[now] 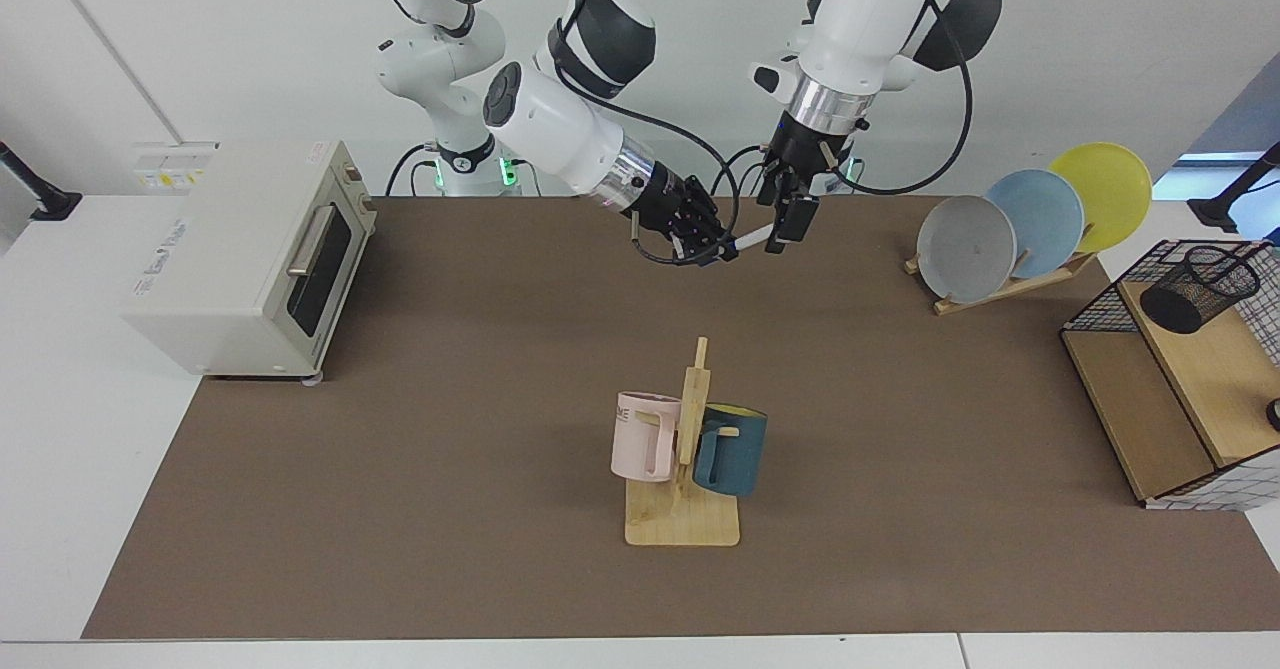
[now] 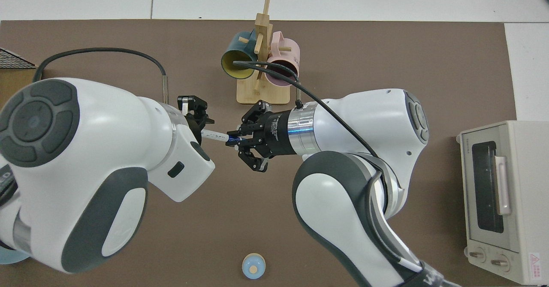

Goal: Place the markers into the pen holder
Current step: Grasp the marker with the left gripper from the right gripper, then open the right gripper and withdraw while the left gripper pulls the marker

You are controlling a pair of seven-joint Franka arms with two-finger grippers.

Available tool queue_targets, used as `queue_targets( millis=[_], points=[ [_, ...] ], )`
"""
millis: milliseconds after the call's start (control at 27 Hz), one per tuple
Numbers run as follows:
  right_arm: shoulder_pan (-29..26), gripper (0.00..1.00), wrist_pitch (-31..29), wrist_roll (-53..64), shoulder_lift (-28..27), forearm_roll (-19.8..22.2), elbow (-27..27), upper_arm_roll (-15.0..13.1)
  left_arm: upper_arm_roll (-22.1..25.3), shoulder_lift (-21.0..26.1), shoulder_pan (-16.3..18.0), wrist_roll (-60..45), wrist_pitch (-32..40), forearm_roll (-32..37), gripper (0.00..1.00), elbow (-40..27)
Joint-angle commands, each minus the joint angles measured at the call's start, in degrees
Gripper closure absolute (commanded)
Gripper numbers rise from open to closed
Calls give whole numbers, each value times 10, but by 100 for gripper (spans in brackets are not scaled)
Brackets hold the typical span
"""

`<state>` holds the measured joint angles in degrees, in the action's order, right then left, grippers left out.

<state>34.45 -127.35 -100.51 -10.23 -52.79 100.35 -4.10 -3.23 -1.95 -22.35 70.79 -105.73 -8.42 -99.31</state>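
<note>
My right gripper (image 1: 720,248) (image 2: 234,139) is shut on the tail end of the white marker (image 1: 749,237) (image 2: 214,135) and holds it in the air over the far middle of the mat. The marker points at my left gripper (image 1: 781,228) (image 2: 196,119), which hangs open, its fingers on either side of the marker's cap end. The blue cap is hidden there behind the left wrist and fingers. The black mesh pen holder (image 1: 1198,286) stands on the wood shelf (image 1: 1170,389) at the facing view's far right, well away from both grippers, and is out of the top view.
A wooden rack with a pink mug (image 1: 642,436) and a teal mug (image 1: 732,449) stands mid-table. A toaster oven (image 1: 250,259) sits at the facing view's left, a plate rack (image 1: 1030,221) at the back right. A small blue round object (image 2: 253,266) lies near the arm bases.
</note>
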Motion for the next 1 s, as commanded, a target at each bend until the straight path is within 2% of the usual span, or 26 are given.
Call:
queue_targets(
  millis=[0, 111, 148, 296, 333, 407, 444, 741, 852, 963],
  points=[
    [4, 100, -12, -9, -3, 1, -4, -1, 4, 4, -10, -11, 14, -6, 69, 8],
    [4, 100, -12, -8, -3, 1, -4, -1, 4, 4, -9, -21, 16, -7, 97, 10],
    [4, 100, -12, -8, -3, 1, -4, -1, 5, 4, -9, -25, 16, -7, 100, 14],
    [4, 100, -12, -8, -3, 1, -3, -1, 5, 4, -9, -30, 20, -4, 100, 20],
    [4, 96, -12, -8, -3, 1, -3, -1, 5, 4, -9, -30, 20, -3, 100, 19],
    [4, 27, -12, -8, -1, 2, 2, -2, 6, 3, -9, -30, 21, -1, 100, 19],
    [4, 0, -12, -7, -1, 4, 3, -2, 6, 3, -8, -29, 23, 0, 100, 19],
    [5, 0, 10, 14, 2, 94, 3, -1, 11, 0, -2, -31, 54, 10, 100, 20],
    [4, 0, 45, 48, 6, 152, 3, -2, 16, -2, 1, -31, 68, 38, 100, 20],
    [-2, 0, 110, 123, 17, 231, 3, -3, 23, -3, 15, -27, 85, 83, 100, 20]
  ],
)
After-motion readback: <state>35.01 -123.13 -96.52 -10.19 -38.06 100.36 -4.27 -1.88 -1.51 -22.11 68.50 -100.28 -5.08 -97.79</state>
